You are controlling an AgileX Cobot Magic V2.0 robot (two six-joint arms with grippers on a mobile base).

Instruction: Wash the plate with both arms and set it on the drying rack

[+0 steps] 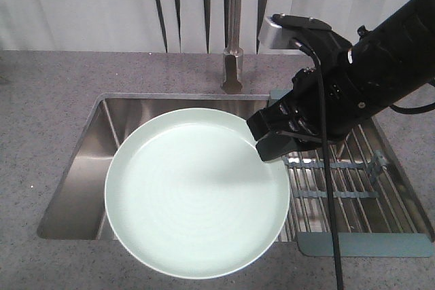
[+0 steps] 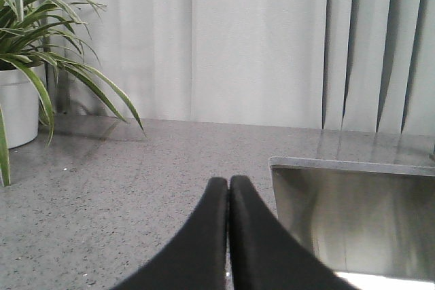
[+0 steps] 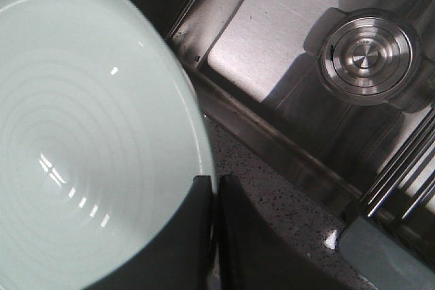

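The pale mint-green plate (image 1: 197, 191) hangs steeply tilted over the sink, held by its right rim. My right gripper (image 1: 263, 142) is shut on that rim; in the right wrist view the two black fingers pinch the plate's (image 3: 81, 134) edge at the gripper (image 3: 216, 180). The drying rack (image 1: 353, 188) of steel rods lies over the sink's right part, just right of the plate; a corner of the rack (image 3: 401, 174) shows in the wrist view. My left gripper (image 2: 228, 181) is shut with nothing in it, over the countertop left of the sink, and does not show in the front view.
The steel sink (image 1: 88, 161) sits in a grey speckled counter, with the faucet (image 1: 234, 32) behind it and the round drain (image 3: 367, 52) at its bottom. A potted plant (image 2: 27, 45) stands at the far left of the counter. Curtains hang behind.
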